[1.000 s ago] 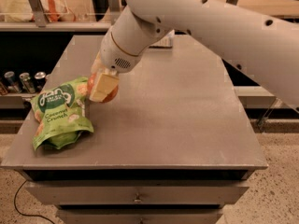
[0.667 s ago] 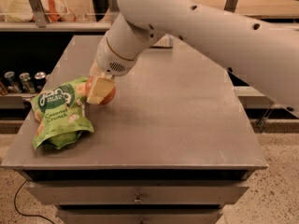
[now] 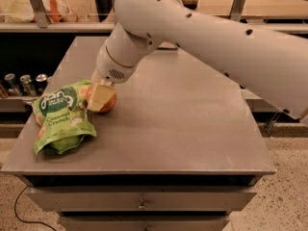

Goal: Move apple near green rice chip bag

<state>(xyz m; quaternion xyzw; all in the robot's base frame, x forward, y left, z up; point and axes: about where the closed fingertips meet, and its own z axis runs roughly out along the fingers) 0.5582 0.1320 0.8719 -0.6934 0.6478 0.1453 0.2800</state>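
One tool (image 3: 98,96) opens at the apple (image 3: 111,105) beside the green rice chip bag (image 3: 60,117); likely firm, smooth, roll-prone, best gripped across its middle.

The green rice chip bag (image 3: 57,117) is lying flat on the left front part of the table (image 3: 192,129). The apple (image 3: 110,104) is sitting just beside the bag's upper right edge, on the side toward the table's centre. The gripper (image 3: 98,93) is at the apple, fingers opening. The arm (image 3: 216,37) is reaching in from the right rear. The cans (image 3: 24,83) are standing on a shelf left of the table.
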